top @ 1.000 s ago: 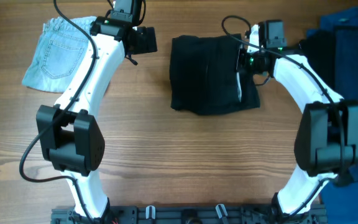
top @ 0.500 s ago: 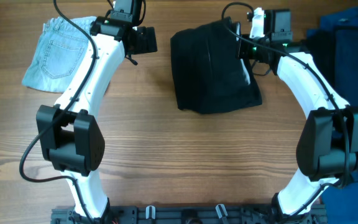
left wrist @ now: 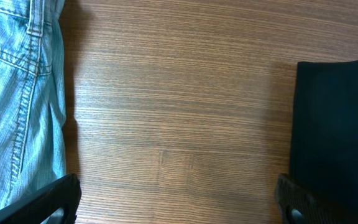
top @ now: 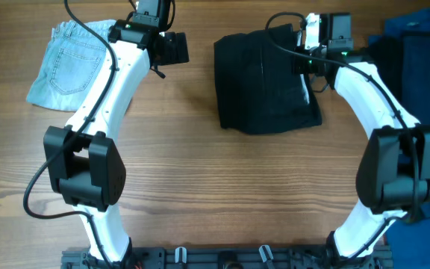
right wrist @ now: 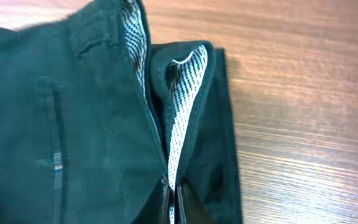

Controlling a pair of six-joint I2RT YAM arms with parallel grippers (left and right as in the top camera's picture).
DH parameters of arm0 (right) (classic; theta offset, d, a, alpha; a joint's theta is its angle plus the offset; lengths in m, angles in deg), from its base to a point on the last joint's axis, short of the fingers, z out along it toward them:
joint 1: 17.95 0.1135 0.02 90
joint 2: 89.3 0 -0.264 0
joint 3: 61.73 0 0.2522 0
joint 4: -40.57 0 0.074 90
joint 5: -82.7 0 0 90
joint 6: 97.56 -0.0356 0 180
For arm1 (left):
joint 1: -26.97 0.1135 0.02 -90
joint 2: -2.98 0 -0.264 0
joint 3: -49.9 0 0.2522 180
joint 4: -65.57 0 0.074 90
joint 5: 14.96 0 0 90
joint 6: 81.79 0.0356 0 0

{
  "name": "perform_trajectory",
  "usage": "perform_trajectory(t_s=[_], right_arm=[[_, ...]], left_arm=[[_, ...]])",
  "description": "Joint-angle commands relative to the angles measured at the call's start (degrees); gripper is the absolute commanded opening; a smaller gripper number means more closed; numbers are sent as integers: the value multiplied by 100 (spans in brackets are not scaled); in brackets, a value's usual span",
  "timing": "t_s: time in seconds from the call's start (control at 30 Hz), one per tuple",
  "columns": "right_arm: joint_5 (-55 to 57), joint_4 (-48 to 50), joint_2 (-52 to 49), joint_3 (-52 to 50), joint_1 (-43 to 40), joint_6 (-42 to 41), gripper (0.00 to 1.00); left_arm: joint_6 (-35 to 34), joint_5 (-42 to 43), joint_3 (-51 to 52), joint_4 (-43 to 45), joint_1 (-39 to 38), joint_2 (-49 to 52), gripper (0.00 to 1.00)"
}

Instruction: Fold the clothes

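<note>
Presently, a black garment [top: 269,82] is found folded into a rough rectangle on the desk [top: 215,187], at the far middle and somewhat to the right. The right pincer [top: 305,66] is seen at the garment's right edge, closed on the fabric. In the right wrist view the closed tips [right wrist: 178,202] are seen pinched on the doubled edge of the black garment [right wrist: 61,124], where a pale dotted lining [right wrist: 185,106] is turned outward along the fold; a stitched pocket line is noted on the flat black panel to the left of it. The left pincer [top: 172,48] is observed fully open above bare wood, touching no cloth, between the black garment and a pair of light-blue denim shorts [top: 69,63]. The shorts are laid flat at the far left corner, back pocket uppermost. In the left wrist view the two dark fingertips [left wrist: 48,202] are recorded at the bottom corners, wide apart, with the shorts [left wrist: 17,93] along the left margin and the black garment [left wrist: 334,124] along the right, both clear of the tips. Dark-blue pieces [top: 424,45] and further black cloth are noted heaped at the right edge of the desk, partly hidden by the right arm.
</note>
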Motion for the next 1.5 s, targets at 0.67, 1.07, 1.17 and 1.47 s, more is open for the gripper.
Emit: perform_trajectory(t_s=[0.67,1.07,1.17,1.47], right_arm=[[-1075,-2319,1626,625,-24,-219,4],[-1314,-935,472,-1554,-42,-76,4],[-787,-625,-26,-1934,-39,-96,4],[-1399,-1128,385,-1856,-39,-417,4]], left_arm=[[31,1283,33,1390,0,-24,17],[31,3064,33,3998,-479,1744,24],[55,3064,33,4216,-713,2028,24],[76,2771,31,4728,-841,2743,18]])
